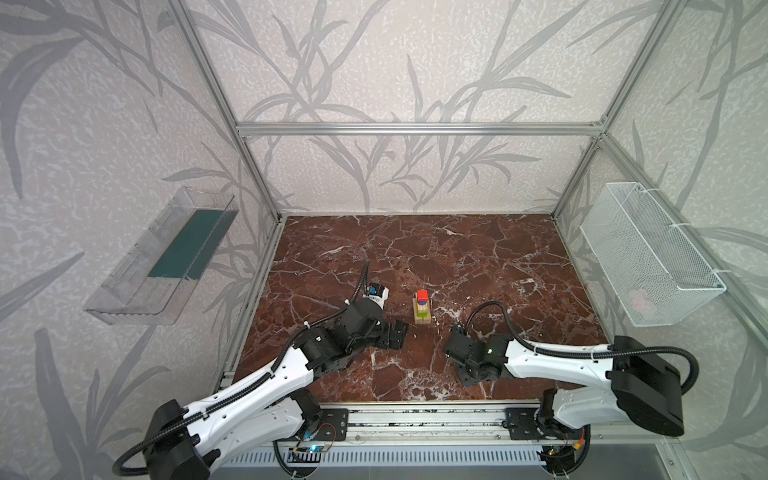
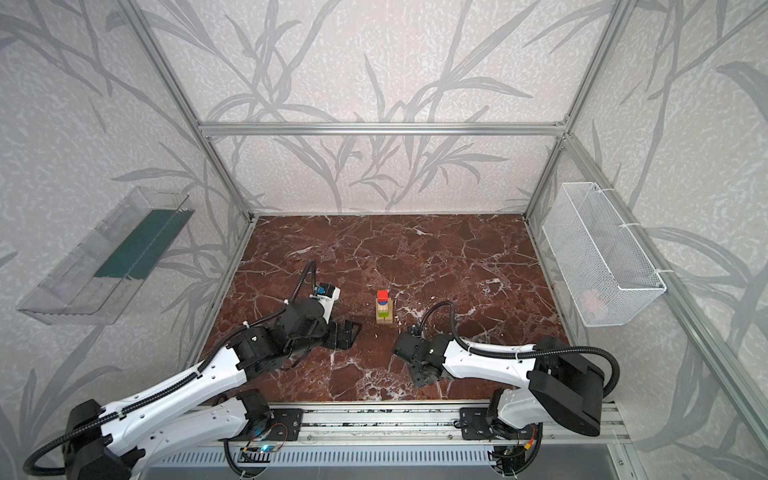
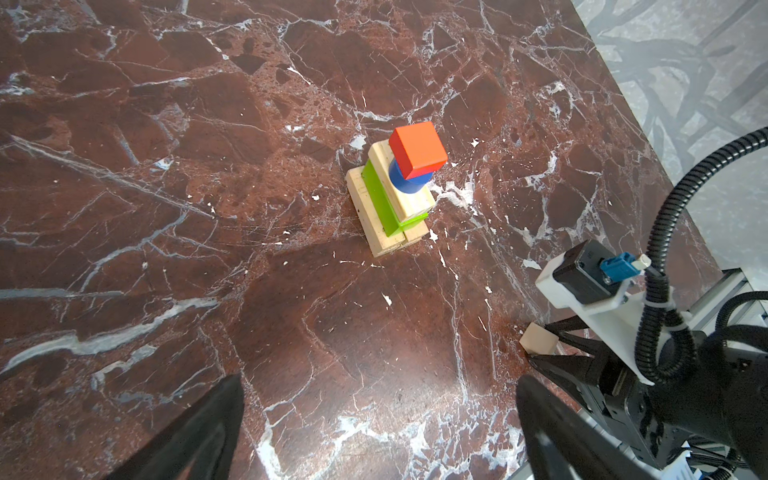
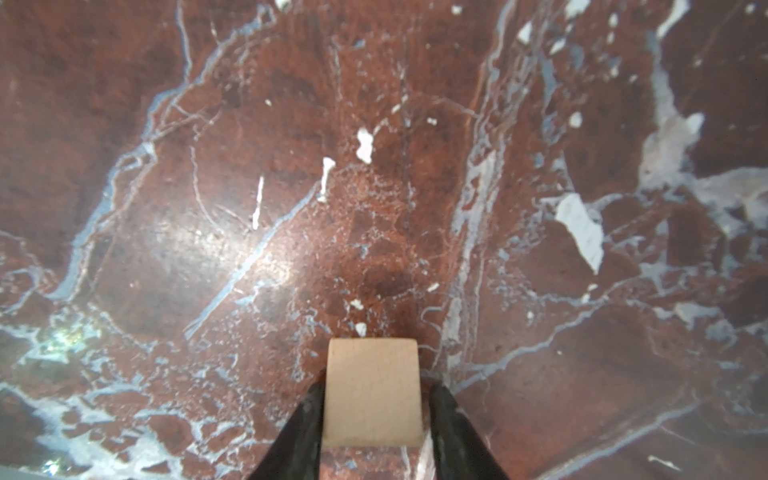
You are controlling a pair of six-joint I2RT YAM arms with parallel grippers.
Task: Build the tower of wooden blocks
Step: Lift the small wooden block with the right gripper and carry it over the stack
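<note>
The pale wedge piece (image 4: pixel 371 374) sits on the marble tabletop (image 4: pixel 540 332), between the closing fingers of the right gripper (image 4: pixel 374 392). In a top view, that gripper is just lower right of the wood block tower (image 1: pixel 422 308), which stands mid-frame. The left gripper (image 3: pixel 380 380) gapes wide, holding nothing.

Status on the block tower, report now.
Left gripper open, empty. Right gripper closing around pale block. Tower standing, red block on top. Nothing between pale block and tower.
</note>
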